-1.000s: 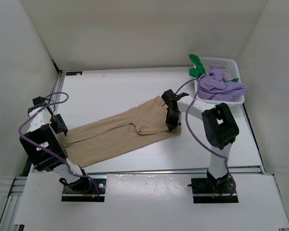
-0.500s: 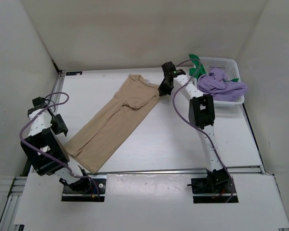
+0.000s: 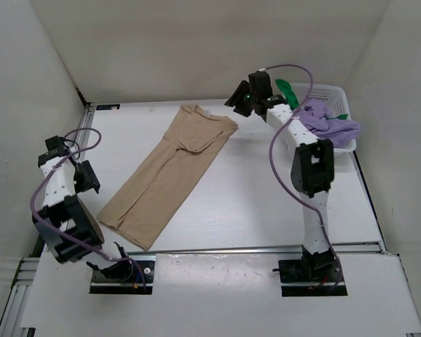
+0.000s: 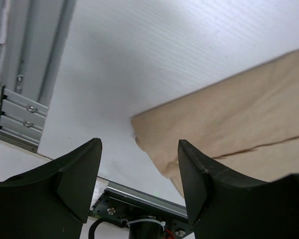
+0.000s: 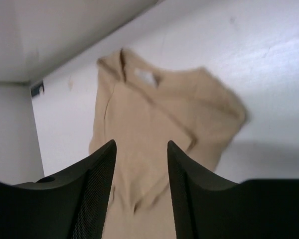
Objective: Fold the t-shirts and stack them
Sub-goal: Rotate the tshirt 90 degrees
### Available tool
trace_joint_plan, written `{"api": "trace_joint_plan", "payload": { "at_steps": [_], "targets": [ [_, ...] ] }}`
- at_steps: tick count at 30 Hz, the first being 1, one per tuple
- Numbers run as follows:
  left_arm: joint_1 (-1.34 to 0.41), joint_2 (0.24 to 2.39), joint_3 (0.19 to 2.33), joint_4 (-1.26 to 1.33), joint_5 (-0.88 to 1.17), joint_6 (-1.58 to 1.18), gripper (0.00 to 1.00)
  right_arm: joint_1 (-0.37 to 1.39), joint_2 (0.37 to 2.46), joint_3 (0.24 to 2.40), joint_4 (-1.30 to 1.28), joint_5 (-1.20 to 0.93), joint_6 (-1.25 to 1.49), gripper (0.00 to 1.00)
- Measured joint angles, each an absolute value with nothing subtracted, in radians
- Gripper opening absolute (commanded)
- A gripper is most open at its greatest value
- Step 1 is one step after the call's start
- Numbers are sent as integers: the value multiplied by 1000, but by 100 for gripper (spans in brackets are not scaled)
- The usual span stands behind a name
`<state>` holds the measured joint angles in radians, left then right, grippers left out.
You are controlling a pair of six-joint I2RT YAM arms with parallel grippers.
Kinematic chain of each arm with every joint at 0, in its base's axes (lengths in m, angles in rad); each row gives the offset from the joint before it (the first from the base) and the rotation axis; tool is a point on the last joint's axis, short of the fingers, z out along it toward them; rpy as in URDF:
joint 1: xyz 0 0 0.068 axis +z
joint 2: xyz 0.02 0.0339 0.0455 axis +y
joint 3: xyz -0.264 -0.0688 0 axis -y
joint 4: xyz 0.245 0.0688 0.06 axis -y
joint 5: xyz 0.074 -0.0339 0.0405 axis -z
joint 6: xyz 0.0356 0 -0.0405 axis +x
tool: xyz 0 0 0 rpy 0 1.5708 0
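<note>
**Across the counter's (image 3: 266,203) left half: tan t-shirt (image 3: 170,172) spread for folding**

Collar lies by far edge, hem toward near-left corner. Left gripper (image 4: 138,149) over hem corner, right gripper (image 5: 141,149) above collar; both jaws apart, empty, probably poised to grip the ends.

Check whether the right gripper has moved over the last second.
Yes. The right gripper went from mid-table toward the far wall and now hangs open just left of the basket, off the tan t-shirt.

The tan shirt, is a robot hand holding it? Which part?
No, nothing is held. The left gripper and the right gripper are both open and empty. The tan shirt lies loose on the table.
</note>
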<state>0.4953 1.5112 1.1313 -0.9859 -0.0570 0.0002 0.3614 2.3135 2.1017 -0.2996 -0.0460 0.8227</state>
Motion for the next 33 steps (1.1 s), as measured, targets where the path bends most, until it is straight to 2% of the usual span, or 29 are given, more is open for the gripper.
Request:
{"api": "trace_joint_plan", "payload": {
  "at_steps": [3, 6, 10, 15, 20, 27, 29, 33],
  "targets": [
    [497, 1353, 1105, -992, -46, 1, 79, 400, 2094, 1937, -370, -64, 777, 56],
    [503, 1172, 1072, -991, -40, 1, 81, 472, 1819, 1646, -390, -83, 783, 56],
    [507, 1014, 1030, -1029, -38, 0, 82, 614, 1625, 1308, -366, -139, 883, 56],
    [513, 969, 1011, -1090, -46, 0, 85, 830, 1707, 1142, -322, -231, 1095, 56],
    [514, 946, 1012, -1156, -93, 0, 88, 1003, 1784, 1149, -216, -273, 1285, 56],
    [515, 908, 1015, -1246, -146, 0, 88, 1135, 1891, 1124, 31, -265, 1608, 53],
    [515, 898, 1018, -1263, -151, 0, 91, 1170, 1943, 1121, 82, -259, 1695, 53],
    [515, 878, 1020, -1270, -153, 0, 91, 1238, 2054, 1207, 67, -234, 1776, 53]
  ]
}}
